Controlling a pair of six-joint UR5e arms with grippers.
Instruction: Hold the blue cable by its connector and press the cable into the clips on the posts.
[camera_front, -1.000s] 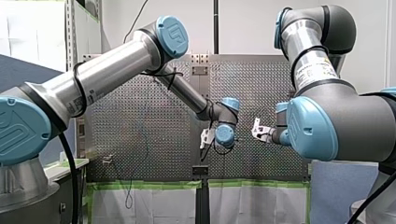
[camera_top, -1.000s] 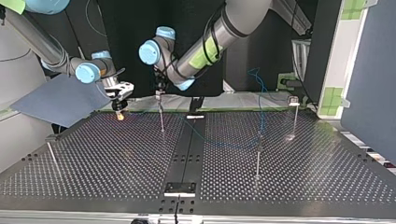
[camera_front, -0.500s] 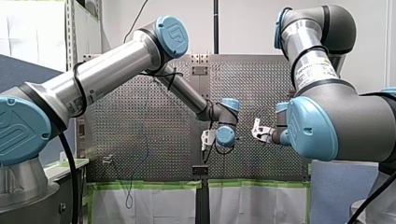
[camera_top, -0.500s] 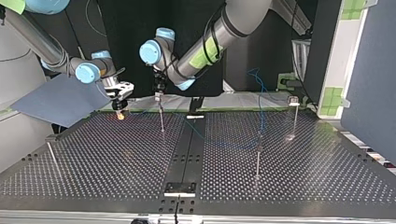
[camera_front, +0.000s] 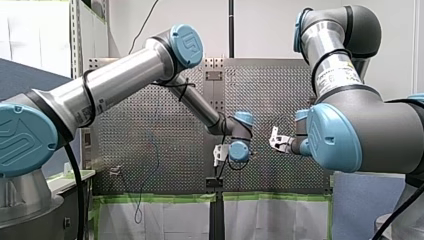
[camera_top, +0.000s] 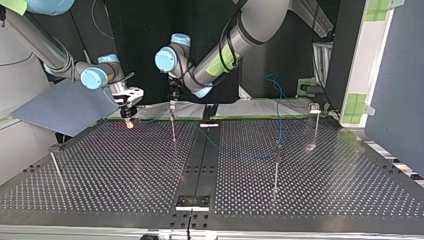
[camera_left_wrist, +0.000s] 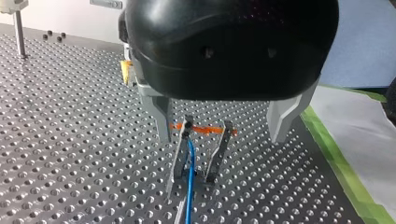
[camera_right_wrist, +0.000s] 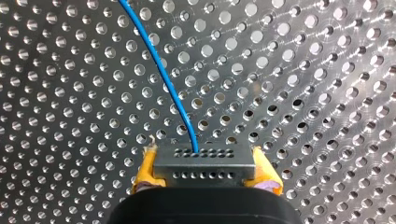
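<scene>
In the right wrist view my right gripper (camera_right_wrist: 204, 175), with yellow pads, is shut on the grey connector (camera_right_wrist: 201, 161). The blue cable (camera_right_wrist: 163, 74) runs out of the connector over the perforated table. In the left wrist view my left gripper (camera_left_wrist: 220, 138) is open, one grey finger on each side of a clip (camera_left_wrist: 201, 154) on a post, with the blue cable (camera_left_wrist: 189, 186) lying in that clip. In the top view my left gripper (camera_top: 172, 96) hangs over the post (camera_top: 173, 127) left of the middle, and my right gripper (camera_top: 128, 112) is further left by the far edge.
Other posts stand on the table: one right of the middle (camera_top: 276, 170), one at the far right (camera_top: 315, 122), one at the near left (camera_top: 55, 167). The blue cable (camera_top: 279, 107) climbs off the far edge. Green tape lines that edge.
My left arm's wrist has shifted slightly, toward the top view's right, with the gripper still over the same post. My right arm and the connector have not moved.
</scene>
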